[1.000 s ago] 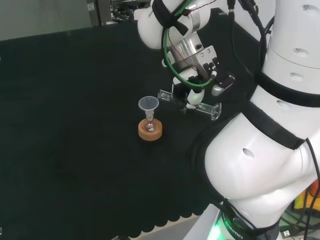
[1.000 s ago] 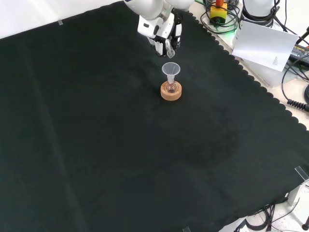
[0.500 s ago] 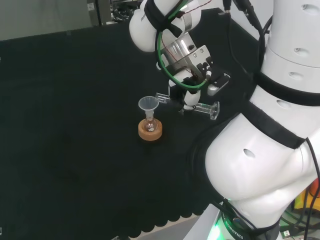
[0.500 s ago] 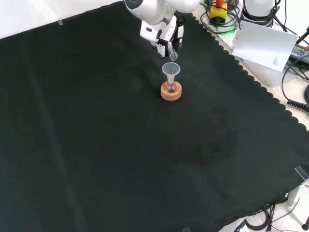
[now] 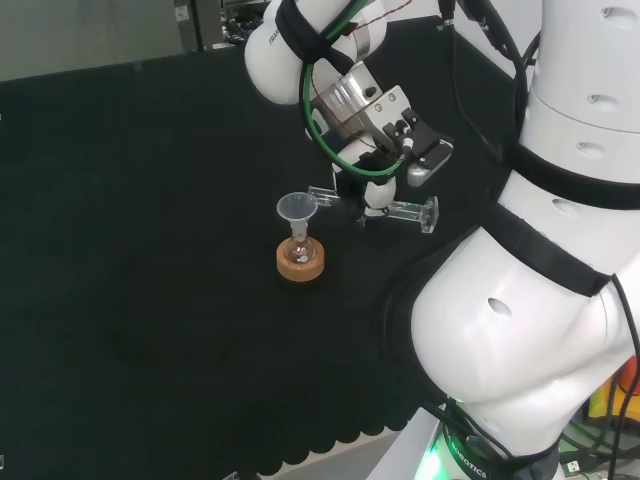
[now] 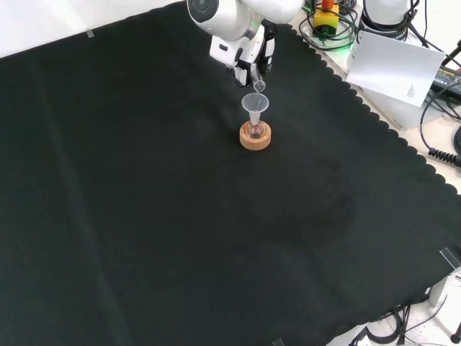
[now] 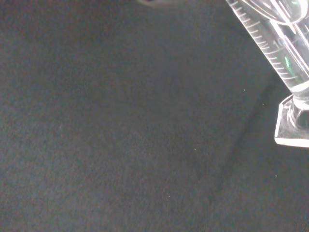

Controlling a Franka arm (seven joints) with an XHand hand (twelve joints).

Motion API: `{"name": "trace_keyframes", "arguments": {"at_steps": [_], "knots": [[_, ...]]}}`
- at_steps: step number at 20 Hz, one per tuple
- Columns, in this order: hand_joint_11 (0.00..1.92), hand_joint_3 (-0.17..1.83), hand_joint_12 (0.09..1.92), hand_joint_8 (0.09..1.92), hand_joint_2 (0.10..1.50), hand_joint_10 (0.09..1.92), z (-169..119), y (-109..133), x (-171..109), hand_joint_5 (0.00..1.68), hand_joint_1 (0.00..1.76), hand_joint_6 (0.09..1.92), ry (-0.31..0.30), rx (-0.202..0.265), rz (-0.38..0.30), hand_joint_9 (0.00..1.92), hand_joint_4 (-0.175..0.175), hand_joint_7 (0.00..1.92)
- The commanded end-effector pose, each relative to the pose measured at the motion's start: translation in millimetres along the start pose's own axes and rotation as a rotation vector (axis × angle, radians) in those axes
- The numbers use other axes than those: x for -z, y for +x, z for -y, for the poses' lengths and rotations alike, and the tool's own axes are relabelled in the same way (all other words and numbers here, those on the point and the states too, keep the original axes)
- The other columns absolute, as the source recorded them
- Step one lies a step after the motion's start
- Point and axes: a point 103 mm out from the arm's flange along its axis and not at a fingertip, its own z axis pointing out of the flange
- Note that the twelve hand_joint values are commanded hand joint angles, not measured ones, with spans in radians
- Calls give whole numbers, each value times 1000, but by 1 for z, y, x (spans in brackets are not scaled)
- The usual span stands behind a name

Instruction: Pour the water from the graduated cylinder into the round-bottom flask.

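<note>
My fingers (image 5: 378, 192) are curled round the cylinder (image 5: 405, 211), held nearly level mid-barrel, its mouth at three o'clock of the funnel (image 5: 297, 209) on the flask (image 5: 299, 250). It looks light, slick and brittle; I'd grip mid-barrel and tilt slowly.

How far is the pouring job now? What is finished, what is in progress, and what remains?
Done: the hand is shut on the graduated cylinder, lifted off the cloth and tipped about level. In hand: its mouth sits at the rim of the funnel that stands in the round-bottom flask on its cork ring. Left: whether water is flowing cannot be told; the pour still has to be completed.
</note>
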Motion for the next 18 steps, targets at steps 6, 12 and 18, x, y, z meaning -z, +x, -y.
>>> {"name": "trace_keyframes", "arguments": {"at_steps": [6, 12, 18], "knots": [[1205, 0, 759, 956, 1100, 118, 3, 1, 8, 999, 1265, 972, 57, -38, 46, 1390, -175, 1028], [1208, 0, 758, 955, 1100, 116, 2, 2, 9, 1000, 1265, 971, 84, -60, 63, 1393, -175, 1028], [1211, 0, 757, 954, 1100, 113, 5, 3, 14, 1000, 1266, 970, 98, -86, 55, 1396, -175, 1029]]}}
